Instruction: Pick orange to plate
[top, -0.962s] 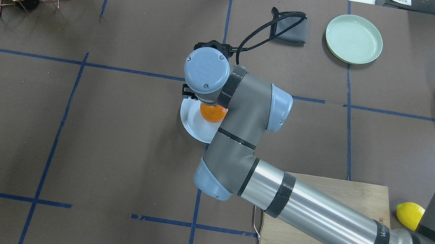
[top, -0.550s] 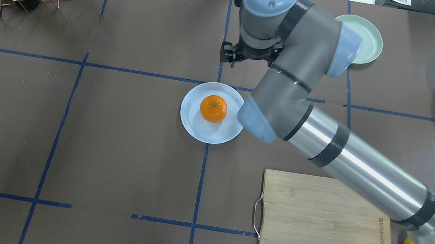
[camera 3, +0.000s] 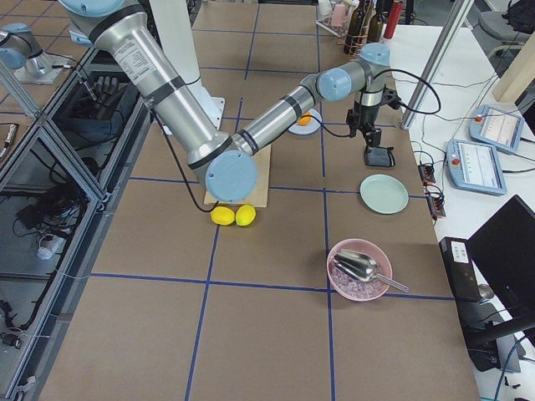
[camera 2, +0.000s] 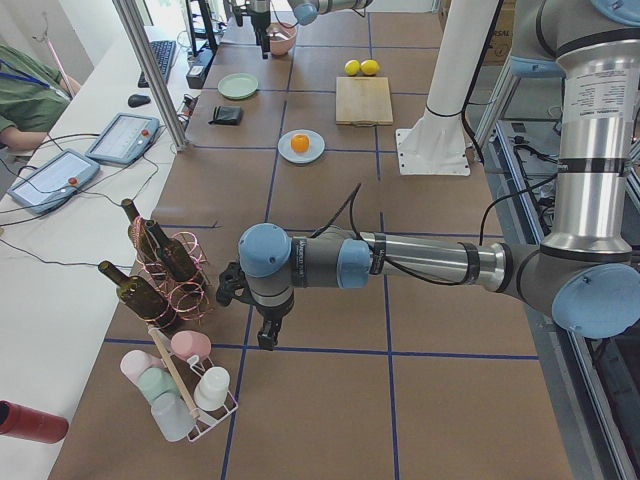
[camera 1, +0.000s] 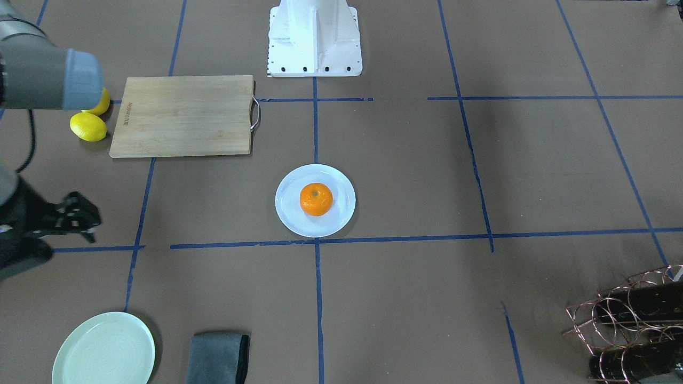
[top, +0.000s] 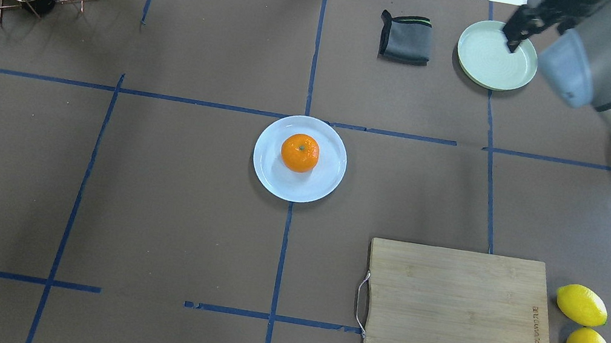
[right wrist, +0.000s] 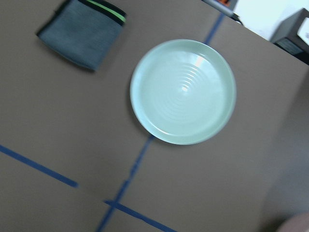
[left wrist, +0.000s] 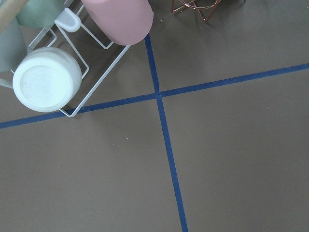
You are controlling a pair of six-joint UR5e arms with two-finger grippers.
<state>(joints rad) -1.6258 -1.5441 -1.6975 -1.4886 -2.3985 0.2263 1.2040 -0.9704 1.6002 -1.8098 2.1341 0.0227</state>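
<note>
Front-facing view: small round orange [camera 1: 316, 199] rests on glossy white round plate [camera 1: 291, 213], well apart from right gripper [camera 1: 88, 224], finger spread indiscernible; overhead view: that gripper hangs near a pale mint-green plate [top: 491, 63]; left-end view: left gripper [camera 2: 262, 325], spread likewise indiscernible.

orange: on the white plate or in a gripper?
On the white plate: the orange sits near its middle, untouched; the right gripper is off by the mint-green plate.

- We see the orange [top: 300, 153], small, round and bright, its stem dimple facing up, resting near the middle of the plate.
- The plate [top: 271, 177] we find glossy white with a raised rim, lying flat at the table's [top: 173, 193] centre.
</note>
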